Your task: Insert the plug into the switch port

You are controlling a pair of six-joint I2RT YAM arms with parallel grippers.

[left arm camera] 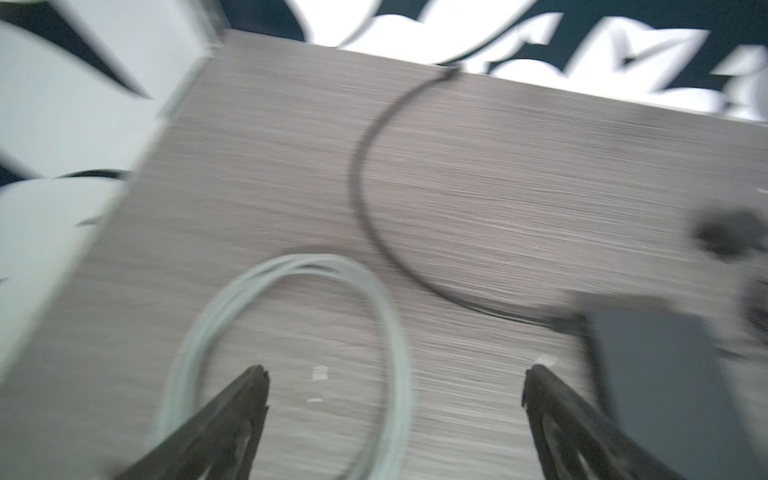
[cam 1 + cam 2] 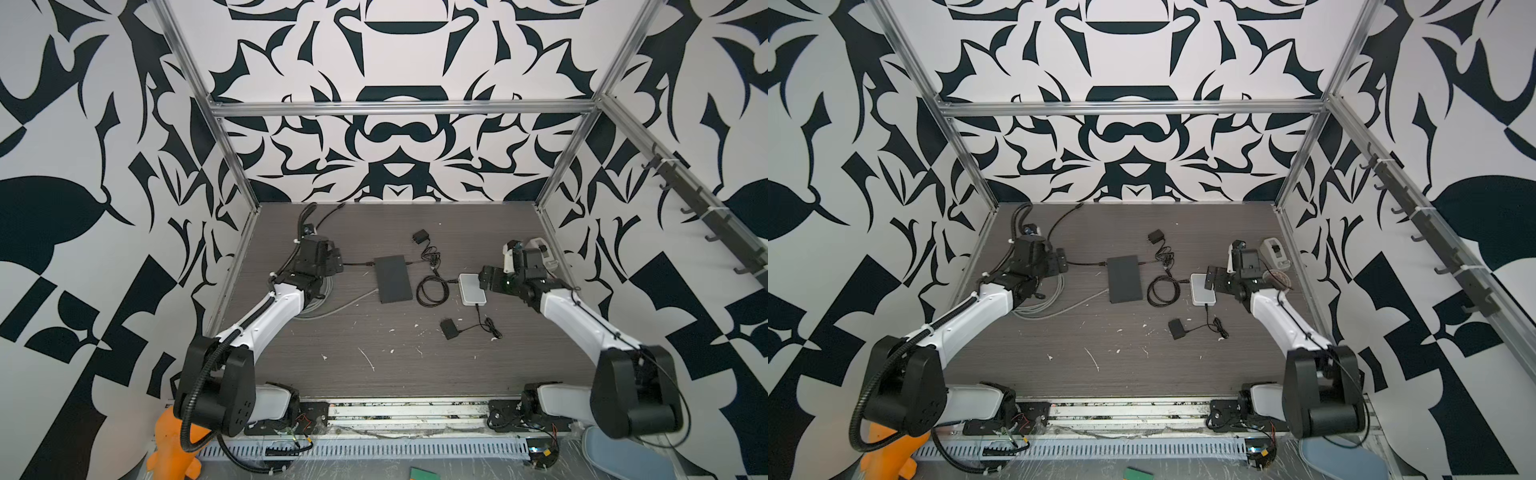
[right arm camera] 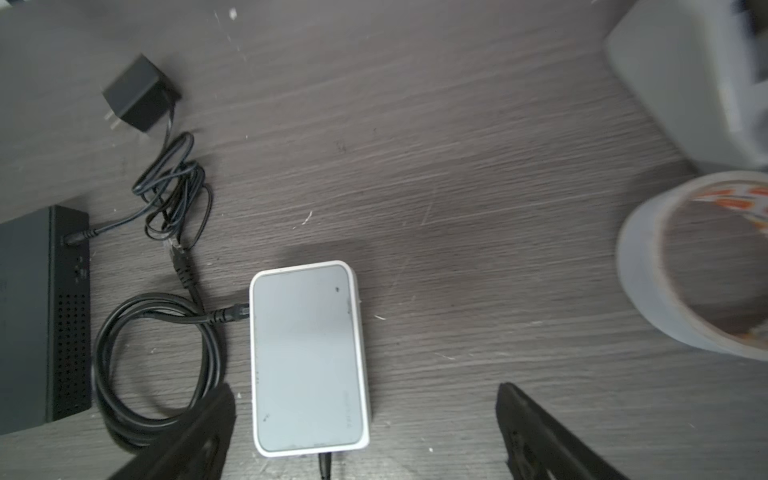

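Observation:
The flat black box (image 2: 392, 279) lies mid-table; its switch port is on the left edge. A thin black cable's plug (image 2: 368, 263) sits against that edge and covers the port. My left gripper (image 2: 340, 264) hovers just left of the plug, open and empty. The blurred left wrist view shows its fingers (image 1: 249, 399) wide apart and the cable meeting the box (image 1: 665, 374) at the plug (image 1: 571, 324). My right gripper (image 3: 365, 395) is open above the white box (image 3: 307, 357), touching nothing. A barrel plug (image 3: 77, 239) sits in the black box's right edge (image 3: 68, 316).
A loose cable end (image 3: 178, 259) lies by a black cable coil (image 3: 158, 365) plugged into the white box. Two black power adapters (image 2: 420, 237) (image 2: 449, 329) lie nearby. Under the left arm is a grey cable coil (image 1: 291, 332). A tape roll (image 3: 698, 270) and a white device (image 2: 1275, 251) stand far right.

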